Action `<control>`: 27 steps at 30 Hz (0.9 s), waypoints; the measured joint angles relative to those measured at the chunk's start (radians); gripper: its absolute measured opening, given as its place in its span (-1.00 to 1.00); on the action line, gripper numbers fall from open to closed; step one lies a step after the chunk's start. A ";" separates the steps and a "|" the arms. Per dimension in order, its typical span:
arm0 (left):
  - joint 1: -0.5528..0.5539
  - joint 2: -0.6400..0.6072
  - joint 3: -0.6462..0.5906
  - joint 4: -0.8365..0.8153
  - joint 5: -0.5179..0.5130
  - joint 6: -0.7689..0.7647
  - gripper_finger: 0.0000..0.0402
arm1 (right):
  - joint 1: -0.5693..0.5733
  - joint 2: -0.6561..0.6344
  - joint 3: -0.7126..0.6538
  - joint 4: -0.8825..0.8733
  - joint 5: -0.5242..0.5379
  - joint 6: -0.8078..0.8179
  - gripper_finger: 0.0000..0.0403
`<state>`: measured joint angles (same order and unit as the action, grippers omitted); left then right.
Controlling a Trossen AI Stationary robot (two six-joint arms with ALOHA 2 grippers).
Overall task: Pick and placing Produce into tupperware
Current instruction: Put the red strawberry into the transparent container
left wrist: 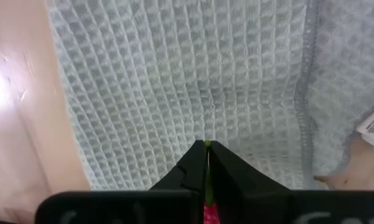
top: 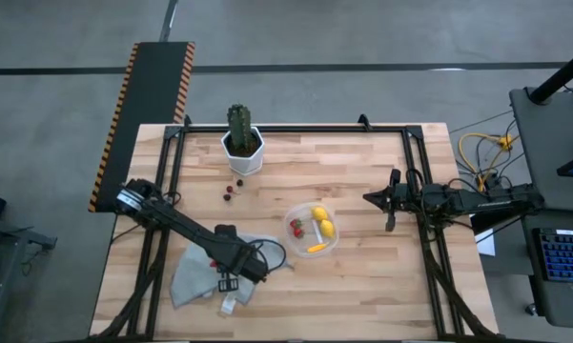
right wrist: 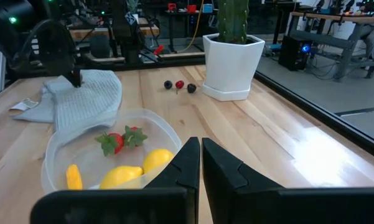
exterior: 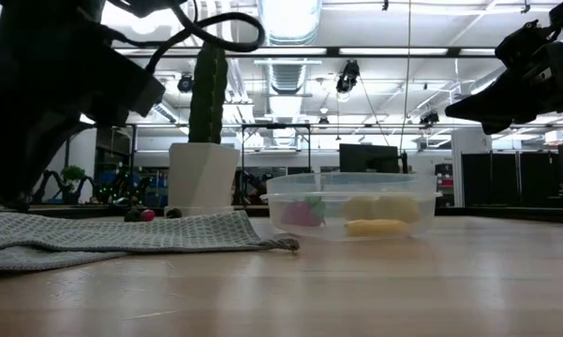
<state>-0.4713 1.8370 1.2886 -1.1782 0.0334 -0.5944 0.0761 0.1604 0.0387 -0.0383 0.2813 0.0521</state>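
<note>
My left gripper (top: 227, 284) points down over a grey waffle cloth (top: 193, 278) at the table's near left, shut on a thin green-and-red sliver that looks like a strawberry (left wrist: 208, 208). Most of that piece is hidden by the fingers. The clear tupperware (top: 292, 242) stands at mid-table. It holds two lemons (top: 322, 221), strawberries (top: 296, 227) and an orange-yellow piece (top: 317, 248). Three small dark berries (top: 231, 190) lie on the wood near the pot. My right gripper (top: 372, 198) hovers shut at the right, level, touching nothing. My left gripper pinches the strawberry between its two fingers, which come from above and point down. Only a green tip (left wrist: 207, 147) and a red strip show in the slit between them. The fingers hide which part is held. The piece is clear of the cloth (left wrist: 193, 74).
A green cactus in a white hexagonal pot (top: 242, 151) stands at the far left of the table. The cloth has a white tag (top: 228, 305) at its near edge. Black frame rails (top: 412, 152) run along the table's sides. Bare wood lies between the tupperware and the right arm.
</note>
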 joint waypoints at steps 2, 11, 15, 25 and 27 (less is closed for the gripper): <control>0.001 0.000 0.009 -0.013 -0.002 0.002 -1.00 | 0.000 0.000 0.000 0.000 0.000 0.000 -0.96; 0.022 0.000 0.078 -0.090 -0.061 0.063 -1.00 | 0.000 0.000 0.000 0.000 0.000 0.000 -0.96; 0.056 0.000 0.121 -0.085 -0.147 0.156 -1.00 | 0.000 0.000 0.000 0.000 0.000 0.000 -0.96; 0.206 0.000 0.225 0.094 -0.263 0.526 -1.00 | 0.000 -0.001 0.000 0.000 0.000 0.000 -0.96; 0.235 0.000 0.244 0.155 -0.265 0.607 -1.00 | 0.000 -0.001 0.000 0.000 0.000 0.000 -0.96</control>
<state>-0.2366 1.8370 1.5321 -1.0228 -0.2320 0.0123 0.0761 0.1596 0.0387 -0.0383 0.2813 0.0524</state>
